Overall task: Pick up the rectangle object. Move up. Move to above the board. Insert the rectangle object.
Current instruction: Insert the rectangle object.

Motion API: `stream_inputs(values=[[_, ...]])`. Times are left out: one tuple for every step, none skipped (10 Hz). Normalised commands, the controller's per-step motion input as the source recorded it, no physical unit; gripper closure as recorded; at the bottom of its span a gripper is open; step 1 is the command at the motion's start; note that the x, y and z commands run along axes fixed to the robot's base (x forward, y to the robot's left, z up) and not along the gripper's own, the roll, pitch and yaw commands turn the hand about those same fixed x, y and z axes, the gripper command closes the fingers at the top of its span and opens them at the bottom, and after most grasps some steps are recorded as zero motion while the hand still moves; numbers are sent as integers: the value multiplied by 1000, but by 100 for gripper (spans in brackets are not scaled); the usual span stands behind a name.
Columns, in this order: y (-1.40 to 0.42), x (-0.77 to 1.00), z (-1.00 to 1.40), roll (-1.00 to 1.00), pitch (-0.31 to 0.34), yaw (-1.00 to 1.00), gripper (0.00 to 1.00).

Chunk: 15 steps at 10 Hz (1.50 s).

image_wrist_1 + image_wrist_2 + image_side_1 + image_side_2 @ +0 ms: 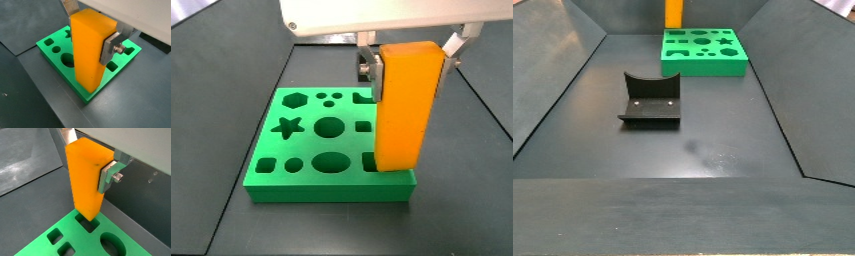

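Dark grey floor (pixel 714 150) walled by sloped panels. Fixture (pixel 649 100) sits left-centre, board (pixel 703 50) at the far end. Rectangle object (pixel 408 105) is clamped upright in the gripper (pixel 93 35), its lower end at a board cut-out.

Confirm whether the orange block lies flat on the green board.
No: the orange block stands upright in the gripper, its lower end at the board.

Dark grey floor (pixel 714 150), sloped walls (pixel 567 70)
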Motion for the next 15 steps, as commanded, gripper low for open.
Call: stream_inputs(values=[[60,0,0,97,0,-29,100],[31,0,0,107,0,-37,100],[9,0,0,124,0,-54,100],[20,0,0,127,0,-63,100],[37,0,0,130,0,-57,100],[91,-9,0,150,0,-46,100],[77,-34,0,144,0,-54,100],[54,-49,-29,119,0,-57,100],[0,-9,0,101,0,-57,100],[-40,0,0,6,0,-14,100],[-11,0,-86,3,-3,0,100],[0,-31,-183,7,-16,0,100],[0,-71,-226,19,-33,0,100],[0,-80,-191,74,-27,0,100],[0,-66,-146,64,-21,0,100]])
